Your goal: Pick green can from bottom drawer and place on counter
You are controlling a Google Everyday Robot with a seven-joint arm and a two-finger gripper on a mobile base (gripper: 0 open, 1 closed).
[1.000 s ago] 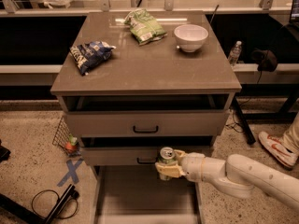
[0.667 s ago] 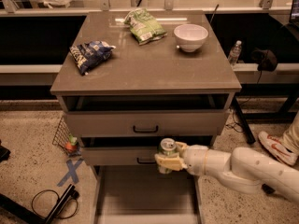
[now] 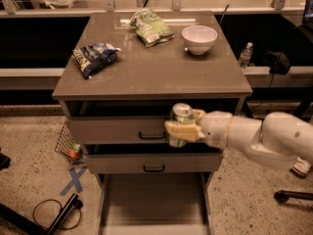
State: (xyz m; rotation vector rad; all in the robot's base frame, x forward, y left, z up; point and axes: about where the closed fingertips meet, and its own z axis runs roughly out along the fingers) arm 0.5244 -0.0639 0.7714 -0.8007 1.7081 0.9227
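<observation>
Level with the front of the top drawer, the green can (image 3: 182,112) hangs upright in my gripper (image 3: 184,125), silver top up and its green body mostly hidden behind the near finger. My fingers are clamped on its sides, one across the front and one behind. I judge that a side grip suits the job, since it leaves the base free to meet a flat surface.

I hold the can clear of the bottom drawer (image 3: 151,204), which stands pulled out below with its floor bare, so the picking half looks done. The can sits in front of the top drawer (image 3: 110,129), just under the overhanging edge of the desk (image 3: 146,72). It is not yet high enough to pass over that lip. I would say the next thing needed is more height before any move inward, or the rim could catch the edge and knock the can askew in my grip.

My arm (image 3: 264,136) reaches in from the right, nearly level, which keeps the can vertical and the wrist away from the middle drawer (image 3: 122,163).

On the desk, a white bowl (image 3: 199,37) and a green snack bag (image 3: 151,27) sit toward the back and a blue snack bag (image 3: 93,58) lies to the left. The front centre and front right are bare, and that is the nearest patch where I could set the can down without nudging anything.
</observation>
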